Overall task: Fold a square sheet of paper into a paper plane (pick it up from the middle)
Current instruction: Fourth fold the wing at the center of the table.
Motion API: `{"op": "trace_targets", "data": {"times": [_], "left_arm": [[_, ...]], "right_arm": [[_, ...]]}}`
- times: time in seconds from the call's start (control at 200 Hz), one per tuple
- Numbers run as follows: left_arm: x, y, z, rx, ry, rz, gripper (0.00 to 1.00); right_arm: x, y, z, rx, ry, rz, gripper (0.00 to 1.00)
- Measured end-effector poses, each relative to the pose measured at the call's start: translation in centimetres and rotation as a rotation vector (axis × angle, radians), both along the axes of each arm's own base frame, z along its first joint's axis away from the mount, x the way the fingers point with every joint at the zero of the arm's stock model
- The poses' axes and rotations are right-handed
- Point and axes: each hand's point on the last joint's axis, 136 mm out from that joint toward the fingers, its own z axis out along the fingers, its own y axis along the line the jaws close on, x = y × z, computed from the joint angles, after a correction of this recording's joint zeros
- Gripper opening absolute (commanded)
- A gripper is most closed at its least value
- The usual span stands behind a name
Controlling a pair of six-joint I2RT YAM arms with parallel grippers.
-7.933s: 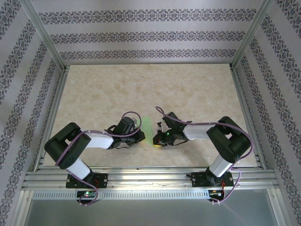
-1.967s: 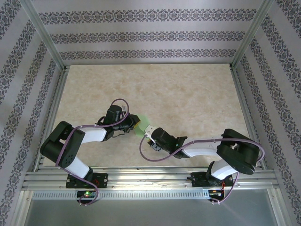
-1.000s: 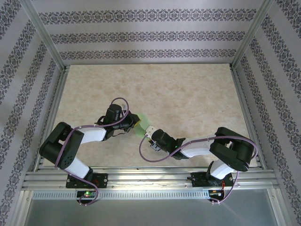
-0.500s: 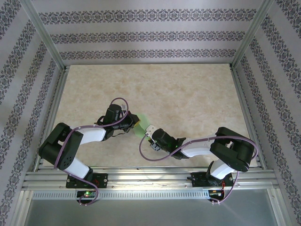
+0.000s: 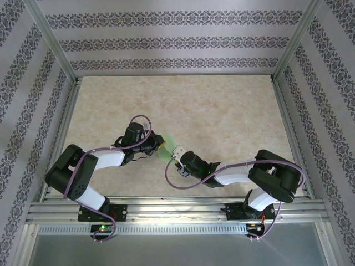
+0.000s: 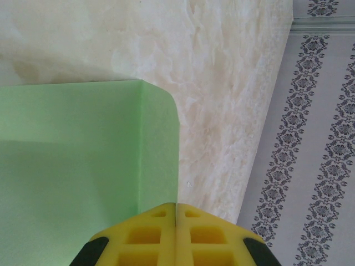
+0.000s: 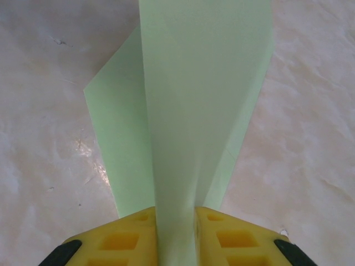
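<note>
One long fold at least is already in the square sheet of paper [image 6: 83, 166]: in the left wrist view a narrow flap turns off the broad green face along a straight crease. In the right wrist view the paper [image 7: 194, 111] rises as a doubled band with a second layer splayed to the left. No point, nose or wings show, so I judge the task well short of a paper plane, with most of the folding left.

From above, the paper [image 5: 165, 147] is a small green patch off the desk [image 5: 222, 111], in its near middle, between the two hands.

The right hand [image 7: 176, 213] has its yellow fingers [image 7: 119, 238] closed to a narrow gap on the band. The left hand [image 6: 176, 206] is fully closed; the paper's edge runs straight into the seam, so it seems to be pinching that edge, though the contact itself is hidden.

Against the earliest frame, the paper was then a longer strip lying between the hands. Since then the left hand [image 5: 157, 148] has moved farther up the desk, and the right hand [image 5: 177, 153] has swung low and left.
</note>
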Motion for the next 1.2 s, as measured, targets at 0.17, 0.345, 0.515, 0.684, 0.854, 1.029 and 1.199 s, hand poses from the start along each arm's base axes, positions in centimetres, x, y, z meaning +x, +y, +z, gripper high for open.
{"op": "trace_targets", "data": {"times": [0.17, 0.345, 0.515, 0.684, 0.854, 1.029, 1.199], "left_arm": [[0.0, 0.0, 0.0, 0.0, 0.0, 0.0, 0.03], [0.0, 0.0, 0.0, 0.0, 0.0, 0.0, 0.03], [0.0, 0.0, 0.0, 0.0, -0.001, 0.0, 0.03], [-0.1, 0.1, 0.4, 0.0, -0.006, -0.001, 0.11], [-0.2, 0.4, 0.7, 0.027, -0.018, -0.004, 0.27], [-0.4, 1.3, 1.6, 0.057, -0.035, 0.013, 0.37], [-0.4, 3.1, 3.1, 0.095, -0.069, 0.059, 0.39]], "right_arm": [[-0.1, 0.0, 0.0, 0.005, 0.006, -0.003, 0.23], [-0.1, 0.0, -0.1, 0.011, 0.012, -0.005, 0.19], [-0.1, 0.0, -0.1, 0.013, 0.014, -0.007, 0.14], [0.1, 0.0, 0.0, 0.032, 0.028, -0.014, 0.07], [0.2, 0.2, 0.0, 0.078, 0.07, -0.019, 0.04], [0.0, 0.5, -0.4, 0.122, 0.131, -0.022, 0.03], [0.0, 0.6, -1.1, 0.159, 0.203, -0.041, 0.03]]}}
